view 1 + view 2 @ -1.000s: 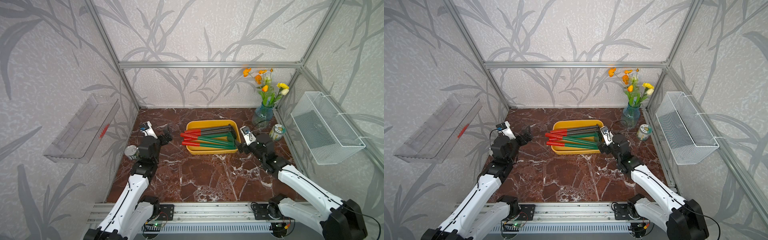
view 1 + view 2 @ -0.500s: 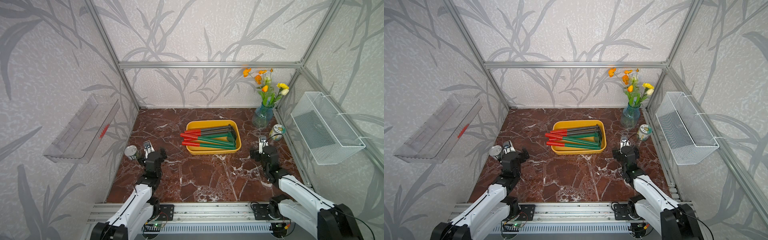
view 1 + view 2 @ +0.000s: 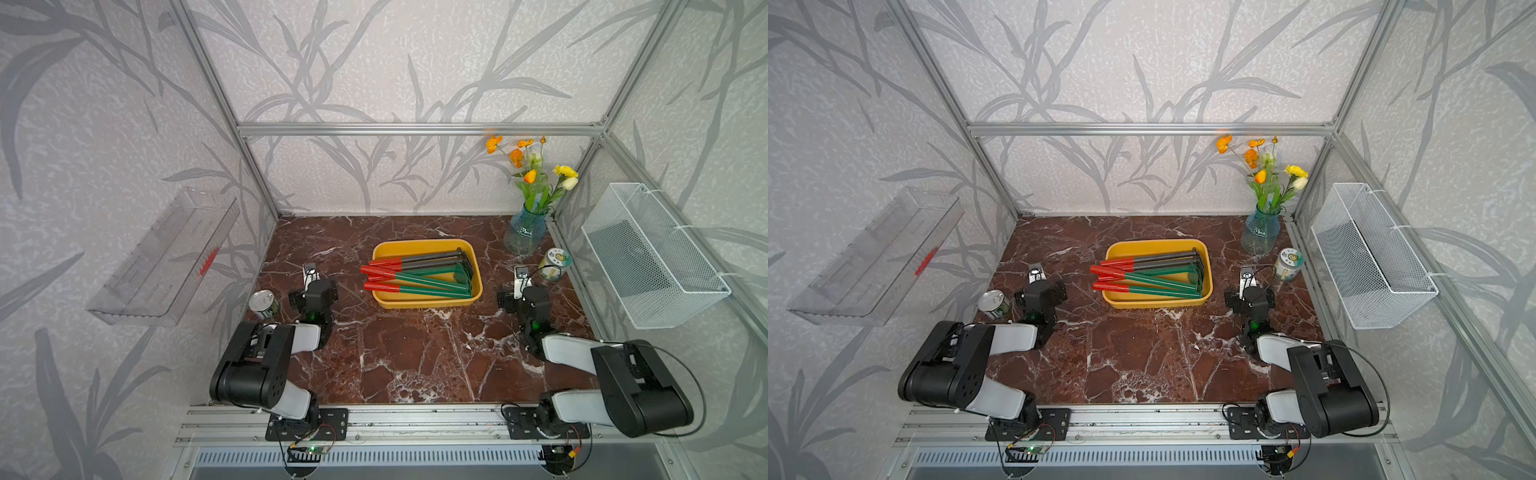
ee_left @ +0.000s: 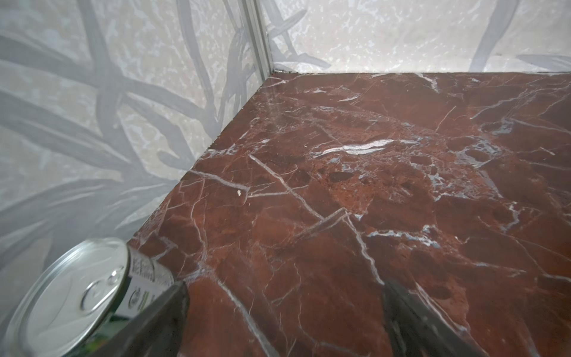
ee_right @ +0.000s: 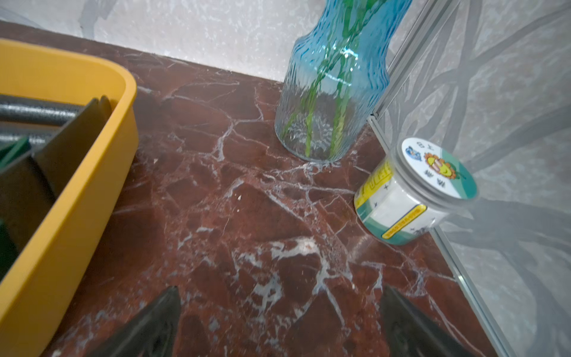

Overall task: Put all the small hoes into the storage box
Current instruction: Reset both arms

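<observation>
One shallow yellow rectangular plastic storage box (image 3: 428,302), rounded corners, rolled rim, sits at frame centre in both top views, on the red-brown white-veined marble counter (image 3: 407,353). The small hoes (image 3: 419,282) lie flat inside it. There are at least four, but they overlap, so the exact count is unclear. Their red grips point to frame left and poke over the rim. The shafts are green or ribbed grey, and the dark flat blades rest at the box's right end.

Two black-and-white arms are folded low in the lower frame, one tool each. Left tool (image 4: 284,296): two dark wedge fingers spread apart, only bare counter between them, gripping nothing. Right tool (image 5: 279,296) is the same — spread wide and empty, near the box's right end.

- One silver tin can with a pull-tab lid (image 3: 262,303), centre left, just beside the left tool.
- One small clear jar with a printed round lid (image 3: 555,264), centre right.
- One blue ribbed glass vase (image 3: 524,235) behind the jar, holding orange and yellow flowers (image 3: 532,166).
- One white wire-mesh basket (image 3: 648,257) on the right wall.
- One clear plastic tray (image 3: 166,257) on the left wall.
</observation>
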You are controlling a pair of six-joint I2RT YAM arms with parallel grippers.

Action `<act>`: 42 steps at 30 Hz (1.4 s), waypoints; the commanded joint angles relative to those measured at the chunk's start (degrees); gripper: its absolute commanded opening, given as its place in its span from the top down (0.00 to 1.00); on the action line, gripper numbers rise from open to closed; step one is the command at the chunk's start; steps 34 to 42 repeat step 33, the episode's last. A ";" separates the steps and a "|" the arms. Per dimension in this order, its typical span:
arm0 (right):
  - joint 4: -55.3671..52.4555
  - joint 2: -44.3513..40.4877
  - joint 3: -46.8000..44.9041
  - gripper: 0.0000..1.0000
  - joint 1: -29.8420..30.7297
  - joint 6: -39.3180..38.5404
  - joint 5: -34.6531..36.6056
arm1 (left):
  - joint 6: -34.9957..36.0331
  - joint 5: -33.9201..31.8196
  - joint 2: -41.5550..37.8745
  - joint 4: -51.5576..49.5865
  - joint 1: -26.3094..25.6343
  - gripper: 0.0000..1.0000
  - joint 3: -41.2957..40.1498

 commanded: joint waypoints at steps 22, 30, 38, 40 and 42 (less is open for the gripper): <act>15.96 12.37 0.95 0.01 -1.46 -2.39 -18.24 | 0.49 11.40 1.01 4.61 2.80 0.00 -0.10; 12.81 12.66 2.79 0.01 -1.55 -0.72 -14.38 | 0.51 11.40 1.05 4.63 2.82 0.00 -0.07; 13.38 12.50 2.44 0.01 -1.55 -1.14 -15.32 | 0.51 11.38 1.04 4.63 2.82 0.00 -0.12; 13.38 12.50 2.44 0.01 -1.55 -1.14 -15.32 | 0.51 11.38 1.04 4.63 2.82 0.00 -0.12; 13.38 12.50 2.44 0.01 -1.55 -1.14 -15.32 | 0.51 11.38 1.04 4.63 2.82 0.00 -0.12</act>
